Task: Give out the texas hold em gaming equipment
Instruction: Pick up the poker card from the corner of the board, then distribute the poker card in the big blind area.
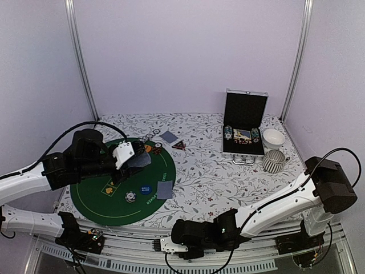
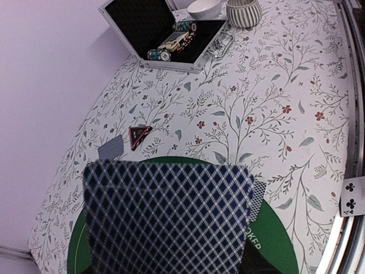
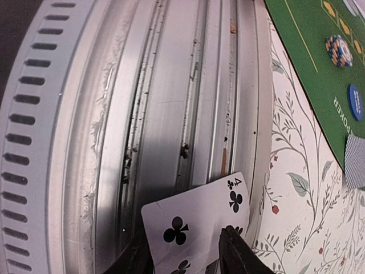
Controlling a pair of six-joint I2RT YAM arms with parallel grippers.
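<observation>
My left gripper (image 1: pixel 132 157) hovers over the green mat (image 1: pixel 108 197), shut on a stack of grey-blue-backed playing cards (image 2: pixel 165 217) that hides its fingers in the left wrist view. My right gripper (image 3: pixel 183 242) is down at the near metal rail (image 3: pixel 165 114), jaws apart around a face-up four of clubs (image 3: pixel 194 220); one fingertip (image 3: pixel 231 242) overlaps the card. On the mat lie a striped poker chip (image 1: pixel 130 197), a blue disc (image 1: pixel 146 189) and a face-down card (image 1: pixel 165 189). Beyond the mat lie another card (image 1: pixel 169 136) and the dark triangular marker (image 1: pixel 179 145).
The open silver-and-black case (image 1: pixel 245 123) stands at the back right with chips inside. Beside it are a white bowl (image 1: pixel 273 137) and a ribbed cup (image 1: pixel 274 161). The floral tablecloth (image 1: pixel 211 171) lies between mat and case. The rail runs along the near table edge.
</observation>
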